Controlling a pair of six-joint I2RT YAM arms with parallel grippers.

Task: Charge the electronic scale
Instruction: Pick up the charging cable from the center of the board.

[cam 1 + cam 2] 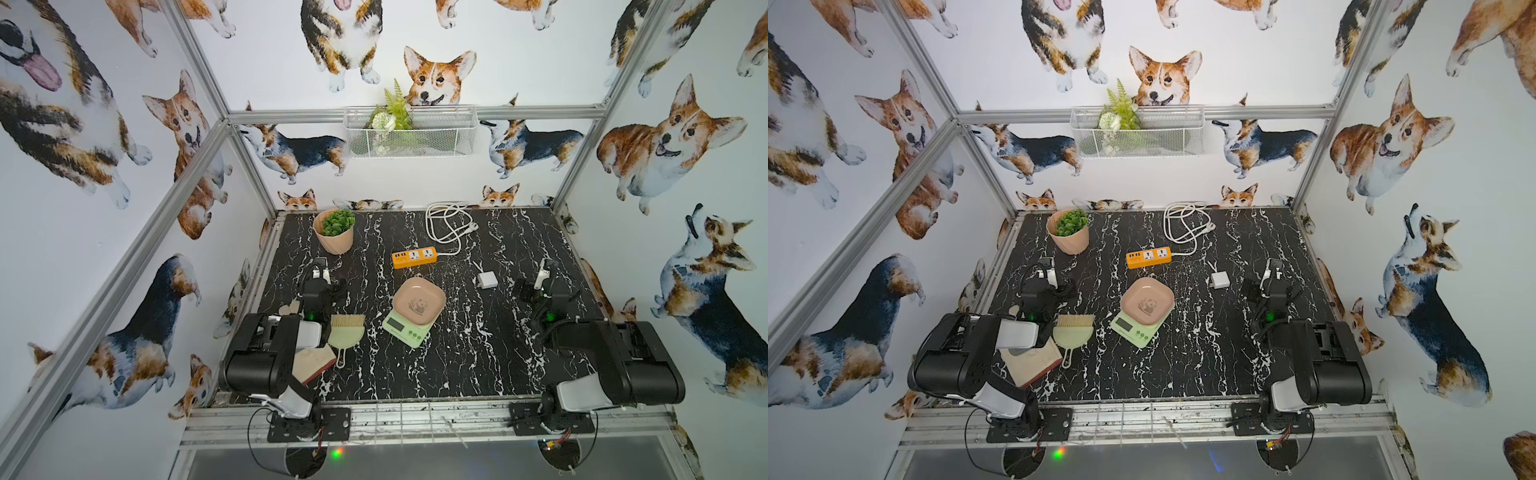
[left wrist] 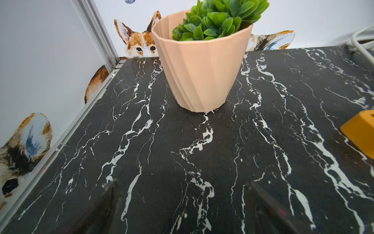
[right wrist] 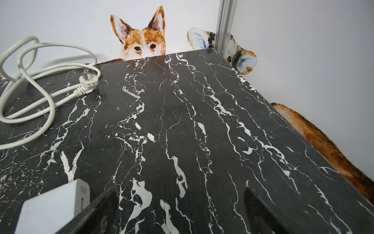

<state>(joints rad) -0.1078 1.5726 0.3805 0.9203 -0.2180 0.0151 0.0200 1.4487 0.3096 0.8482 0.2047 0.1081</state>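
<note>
- The left gripper (image 2: pixel 183 202) and right gripper (image 3: pixel 181 202) gaped wide, both empty.
- The scale (image 1: pixel 409 320) sat mid-table, near the strip (image 1: pixel 414 257).
- The right gripper likely needed centring over the charger (image 3: pixel 54 208) beside it before closing squarely.

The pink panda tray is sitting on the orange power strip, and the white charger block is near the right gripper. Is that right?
Not quite. The pink panda tray sits on the pale green electronic scale, not the orange power strip, which lies apart, farther back; both top views show this. The white charger block is indeed near the right gripper.
</note>
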